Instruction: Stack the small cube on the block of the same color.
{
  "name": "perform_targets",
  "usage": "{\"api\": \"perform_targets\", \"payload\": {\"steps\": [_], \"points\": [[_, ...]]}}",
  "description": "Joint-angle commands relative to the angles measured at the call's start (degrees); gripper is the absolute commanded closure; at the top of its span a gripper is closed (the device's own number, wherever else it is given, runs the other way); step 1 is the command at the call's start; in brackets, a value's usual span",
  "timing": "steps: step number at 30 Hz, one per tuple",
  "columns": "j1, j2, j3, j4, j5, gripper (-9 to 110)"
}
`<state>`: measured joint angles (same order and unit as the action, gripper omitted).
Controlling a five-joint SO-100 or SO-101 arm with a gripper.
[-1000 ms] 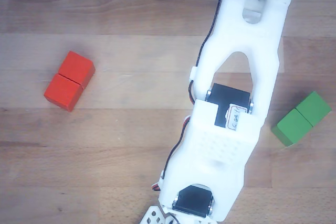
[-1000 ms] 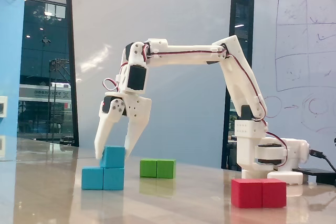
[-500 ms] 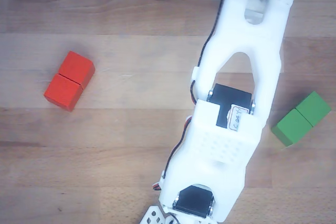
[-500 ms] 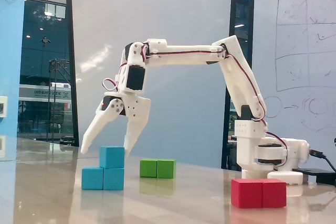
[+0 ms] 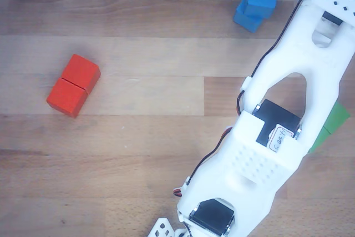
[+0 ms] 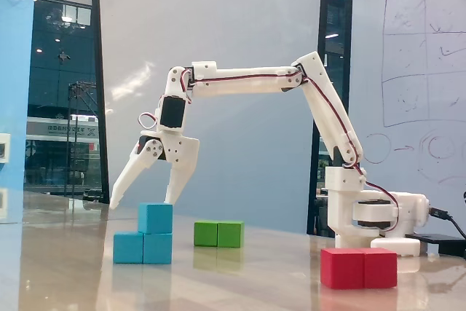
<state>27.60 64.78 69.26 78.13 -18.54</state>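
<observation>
Hanging spread wide and empty, the white gripper (image 6: 140, 199) hovers off to one side of the small bright blue wooden cube (image 6: 155, 218), which rests on one end of the long blue wooden block (image 6: 143, 248), so stacking looks done.

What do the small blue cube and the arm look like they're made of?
The small cube looks like painted wood: flat, even matte blue, crisp edges, though no grain shows. The arm looks like white 3D-printed plastic: matte shell with a perforated panel.
</observation>
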Motion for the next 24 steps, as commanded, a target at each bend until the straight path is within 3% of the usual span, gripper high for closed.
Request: {"api": "perform_targets", "payload": {"steps": [1, 11, 24], "points": [[0.1, 9.2, -4.1, 0.1, 1.3, 76], [-9.5, 30.4, 11.3, 0.0, 14.6, 102], [-30.4, 70.9, 52.4, -6.0, 17.9, 101]]}}
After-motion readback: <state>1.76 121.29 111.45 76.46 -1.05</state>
